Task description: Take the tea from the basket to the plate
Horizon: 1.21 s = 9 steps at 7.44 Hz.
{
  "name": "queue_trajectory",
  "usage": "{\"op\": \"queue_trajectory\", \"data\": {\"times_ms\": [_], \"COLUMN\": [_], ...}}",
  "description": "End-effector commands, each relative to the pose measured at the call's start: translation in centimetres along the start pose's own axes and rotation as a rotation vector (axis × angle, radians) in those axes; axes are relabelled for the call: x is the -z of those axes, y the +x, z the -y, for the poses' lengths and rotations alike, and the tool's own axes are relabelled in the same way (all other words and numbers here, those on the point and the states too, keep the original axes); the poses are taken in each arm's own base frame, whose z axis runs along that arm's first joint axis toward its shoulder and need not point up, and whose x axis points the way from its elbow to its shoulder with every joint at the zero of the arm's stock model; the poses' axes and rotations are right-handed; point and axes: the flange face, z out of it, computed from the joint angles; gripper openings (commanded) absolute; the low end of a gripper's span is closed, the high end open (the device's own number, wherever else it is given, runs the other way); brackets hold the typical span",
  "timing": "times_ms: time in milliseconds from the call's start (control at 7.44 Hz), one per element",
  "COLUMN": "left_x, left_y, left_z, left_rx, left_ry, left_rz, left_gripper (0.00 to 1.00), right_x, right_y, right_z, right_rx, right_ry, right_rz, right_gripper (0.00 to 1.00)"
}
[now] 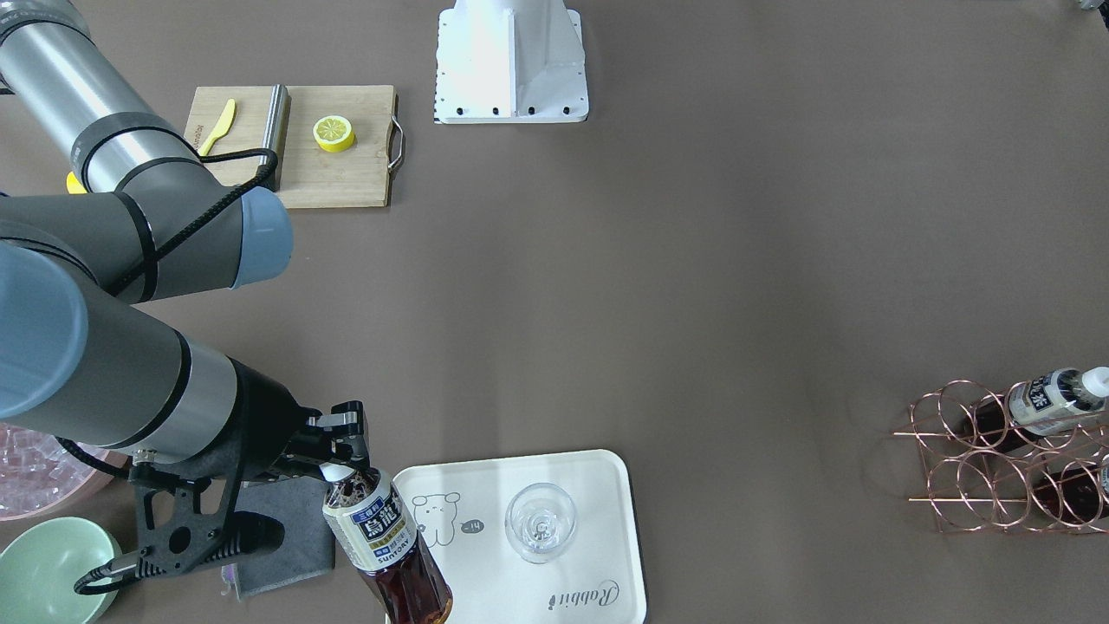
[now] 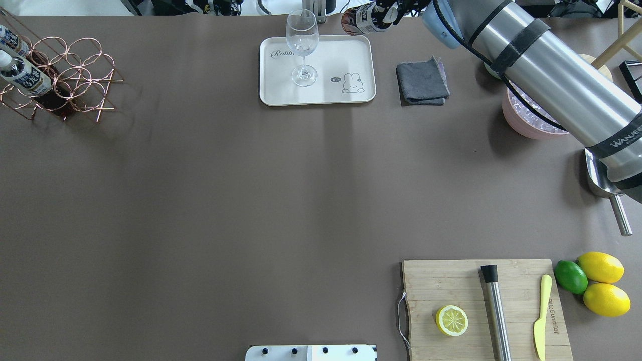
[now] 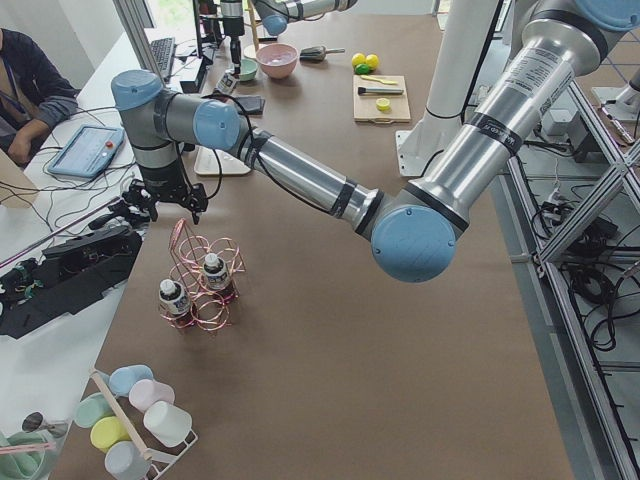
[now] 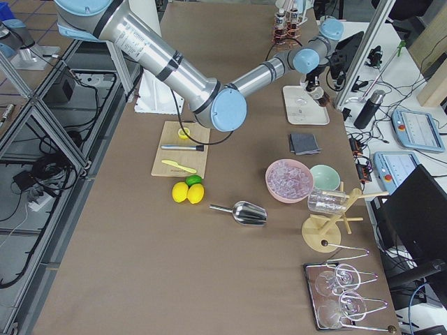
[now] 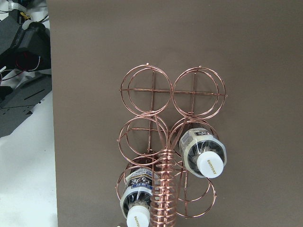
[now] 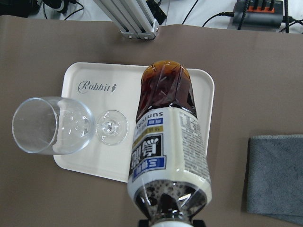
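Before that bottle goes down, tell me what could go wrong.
1. The right gripper holds the tea bottle only at its cap, so it may swing or slip.
2. The wine glass stands on the plate close by; a sideways drift could knock it over.
3. The tea bottle seems to hang over the plate's edge; set down on the rim, it could topple.

A wine glass [image 1: 541,522] stands midway on the plate [image 1: 606,485]; bear end free.
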Motion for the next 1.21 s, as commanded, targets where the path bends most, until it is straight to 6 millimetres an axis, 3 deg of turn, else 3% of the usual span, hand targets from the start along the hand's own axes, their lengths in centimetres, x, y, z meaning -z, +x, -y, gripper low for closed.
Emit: {"op": "queue_trajectory", "data": {"times_ms": [0,269,403,537,806,1075], "left_x": [2.3,2.9,2.8,1.7,-1.2,-3.7], "left_y": [2.6,4.6,5.8,7.8,13.3,14.8], "left_z": [-0.5,-1.2,-2.7,-5.7,-8.8,-10.1], "left_rx": [0.06,0.152,0.194,0.418,0.85,1.053], "left_ry": [-0.009,-0.021,-0.018,0.02,0.048,0.032], "left_rz": [-0.04,-0.091,-0.091,-0.159,-0.21,-0.205], "left_gripper": [0.97,0.97,0.97,0.97,0.97,0.97], "right_x": [-0.1,-1.0,-0.9,-1.1,-2.1,-3.7], "right_y": [-1.0,0.2,1.2,3.0,4.0,3.9], "right_z": [-0.8,-1.2,-0.8,-0.3,0.0,1.0], "right_rx": [-0.282,-0.431,-0.484,-0.533,-0.563,-0.618], "right_ry": [-0.07,-0.148,-0.188,-0.251,-0.284,-0.327], "right_rz": [0.07,0.096,0.112,0.137,0.138,0.117], "right_gripper": [0.0,0.0,0.0,0.0,0.0,0.0]}}
